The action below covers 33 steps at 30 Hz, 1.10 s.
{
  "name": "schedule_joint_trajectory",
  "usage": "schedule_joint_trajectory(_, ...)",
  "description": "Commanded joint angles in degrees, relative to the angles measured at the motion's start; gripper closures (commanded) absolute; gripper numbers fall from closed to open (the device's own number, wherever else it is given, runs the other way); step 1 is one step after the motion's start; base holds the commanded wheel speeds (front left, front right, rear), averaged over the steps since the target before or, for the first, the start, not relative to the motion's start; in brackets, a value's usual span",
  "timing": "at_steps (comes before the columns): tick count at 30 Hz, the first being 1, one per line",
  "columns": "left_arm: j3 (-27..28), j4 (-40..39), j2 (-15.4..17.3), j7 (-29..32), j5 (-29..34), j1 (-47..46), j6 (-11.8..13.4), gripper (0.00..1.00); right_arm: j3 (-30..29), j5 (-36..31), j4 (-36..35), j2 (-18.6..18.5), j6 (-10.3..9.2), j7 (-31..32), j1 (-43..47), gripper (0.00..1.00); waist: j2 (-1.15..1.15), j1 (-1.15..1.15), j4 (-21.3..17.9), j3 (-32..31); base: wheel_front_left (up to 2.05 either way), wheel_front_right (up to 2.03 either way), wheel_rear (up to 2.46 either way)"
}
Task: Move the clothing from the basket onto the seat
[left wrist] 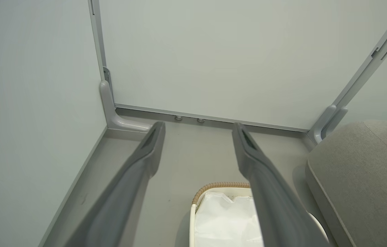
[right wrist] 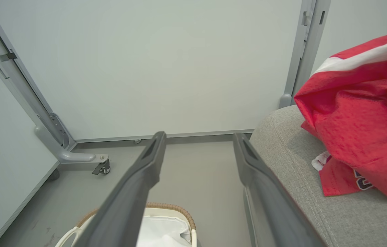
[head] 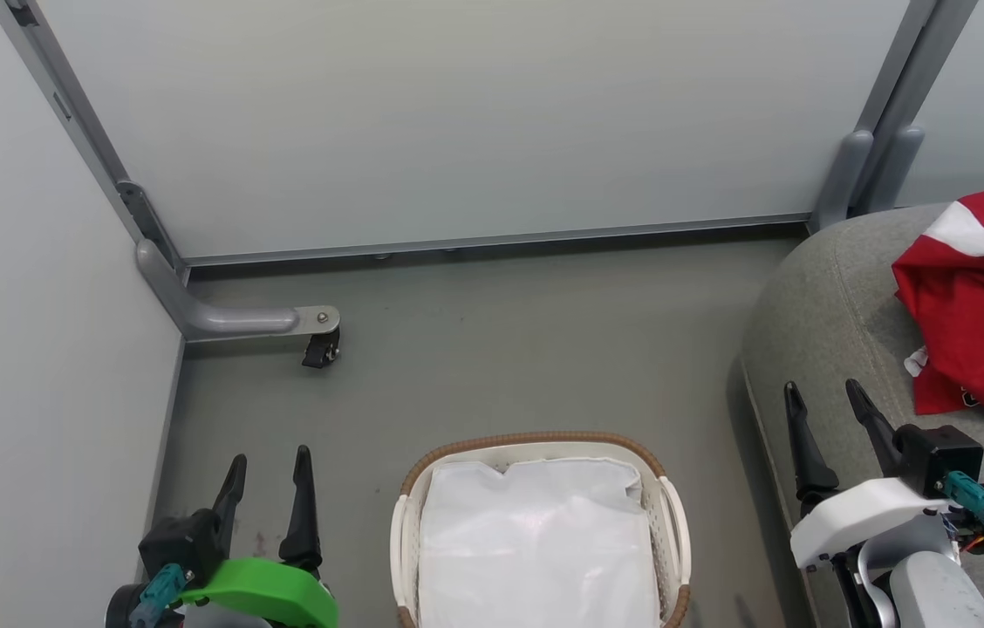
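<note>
Since the basket (head: 536,439) shows just a white cloth sheet (head: 536,541) in the head view, the transfer looks finished — the red clothing (head: 980,305) lies heaped on the grey seat (head: 823,296), while the left end effector (head: 269,455) and right end effector (head: 823,388) hang released, empty. Left wrist view: 2 spread fingers (left wrist: 138,164) above the basket's rim. Right wrist view: the clothing is crumpled, white-striped, resting on the seat — next, probably a check beneath the sheet.

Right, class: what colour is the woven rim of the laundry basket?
The rim is brown, on a cream-white basket; the head view shows it best.
</note>
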Motion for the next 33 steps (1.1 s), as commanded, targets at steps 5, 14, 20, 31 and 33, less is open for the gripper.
schedule_joint_trajectory(5, 0.0, 0.0, 0.1, 0.0, 0.5, -0.2, -0.3, 0.00, 0.0, 0.4, -0.2, -0.2, -0.08, -0.3, 0.5, 0.00, 0.00, 0.00, 0.0, 0.0, 0.00, 0.00, 0.00)
schedule_joint_trajectory(14, -0.3, -0.1, 0.1, 0.0, -1.8, -0.2, -0.9, 0.00, 0.6, 0.5, -0.6, -0.2, -0.08, -0.3, 0.9, 0.00, 0.00, 0.00, 0.1, -0.1, 0.00, 0.00, 0.00)
schedule_joint_trajectory(20, 0.0, 1.4, -0.1, 0.6, -3.5, 0.4, -0.9, 1.00, 0.0, 2.1, 1.4, 0.4, 0.00, 1.0, 0.5, 1.00, 0.00, 0.00, 0.1, -0.1, 0.00, 0.00, 0.00)
schedule_joint_trajectory(31, 2.2, -0.1, 0.0, 3.8, -13.9, -0.1, -1.2, 1.00, -0.4, 14.3, -0.3, 0.3, -0.01, 4.0, 1.0, 1.00, 0.00, 0.00, 0.0, -0.2, 0.00, 0.00, 0.00)
schedule_joint_trajectory(33, 2.6, -0.4, 0.0, 4.3, -15.6, -0.2, -1.2, 1.00, -0.4, 16.3, -0.6, 0.3, -0.01, 4.5, 1.2, 1.00, 0.00, 0.00, 0.0, -0.2, 0.00, 0.00, 0.00)
